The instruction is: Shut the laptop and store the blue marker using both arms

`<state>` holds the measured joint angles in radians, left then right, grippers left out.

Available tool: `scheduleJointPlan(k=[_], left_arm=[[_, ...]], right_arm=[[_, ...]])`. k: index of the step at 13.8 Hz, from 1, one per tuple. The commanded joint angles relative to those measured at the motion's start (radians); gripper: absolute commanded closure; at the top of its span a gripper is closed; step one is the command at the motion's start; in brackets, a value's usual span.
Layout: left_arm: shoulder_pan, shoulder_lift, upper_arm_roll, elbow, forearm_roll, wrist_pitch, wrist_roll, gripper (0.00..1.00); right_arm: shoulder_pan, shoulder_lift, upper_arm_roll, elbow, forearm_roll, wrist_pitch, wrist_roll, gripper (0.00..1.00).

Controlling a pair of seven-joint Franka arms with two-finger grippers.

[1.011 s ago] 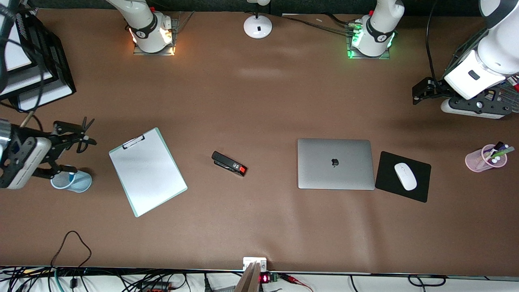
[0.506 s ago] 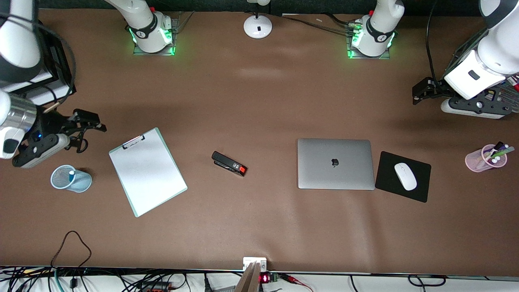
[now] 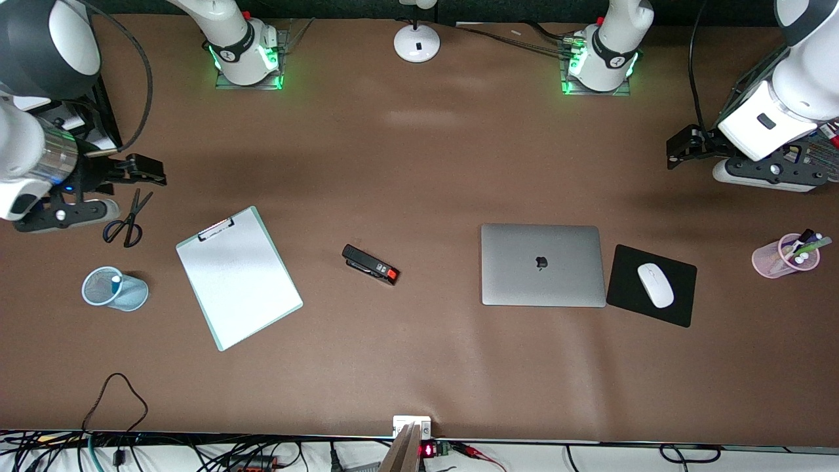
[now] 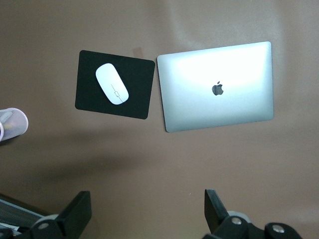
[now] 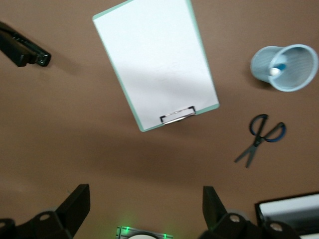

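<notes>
Whereas one second ago the right gripper (image 3: 141, 172) hung high over the blue mesh cup (image 3: 115, 289) at the right arm's end of the table, it has since drawn back toward its base, uncovering the scissors (image 3: 124, 219) that lie beside the clipboard (image 3: 238, 277). Its fingers (image 5: 75, 204) stand wide apart and hold nothing. Inside the cup stands the blue marker (image 3: 115, 282), only its whitish tip and a little of its light-blue barrel showing; the right wrist view gives the same (image 5: 277, 69). The storing step therefore appears done. Toward the left arm's end of the table the laptop (image 3: 542, 264) lies flat with its lid down and the logo uppermost, just beside the black mouse pad (image 3: 682, 278) that bears the white mouse (image 3: 655, 284); it has not moved over the last second. The left gripper (image 3: 675, 149) waits unmoved over bare table near that end, farther from the front camera than the pink pen cup (image 3: 777, 259), its fingers (image 4: 77, 214) likewise fully spread and empty. Both parts of the task seem complete, and the retreat of the right arm reads as a withdrawal after release.
</notes>
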<state>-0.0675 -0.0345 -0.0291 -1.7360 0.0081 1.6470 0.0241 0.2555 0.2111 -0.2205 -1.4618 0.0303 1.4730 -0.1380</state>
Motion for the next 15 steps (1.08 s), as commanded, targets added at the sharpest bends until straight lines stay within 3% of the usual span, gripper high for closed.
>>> scheduleJointPlan(k=[1,2,10,15], left_arm=[[-0.002,-0.008,0.003,0.01,-0.013,-0.018,0.017,0.0],[-0.002,-0.008,0.003,0.01,-0.013,-0.018,0.017,0.0],[-0.002,-0.008,0.003,0.01,-0.013,-0.018,0.017,0.0],[-0.003,-0.008,0.003,0.01,-0.014,-0.019,0.016,0.0]], right_arm=[[-0.114,-0.024,0.022,0.023,-0.01,-0.004,0.005,0.0],[-0.168,-0.024,0.051,0.023,0.011,0.006,-0.017,0.0],[-0.165,-0.094,0.059,0.002,-0.013,0.018,0.098,0.0],[-0.16,-0.183,0.066,-0.11,-0.013,0.059,0.136,0.0]])
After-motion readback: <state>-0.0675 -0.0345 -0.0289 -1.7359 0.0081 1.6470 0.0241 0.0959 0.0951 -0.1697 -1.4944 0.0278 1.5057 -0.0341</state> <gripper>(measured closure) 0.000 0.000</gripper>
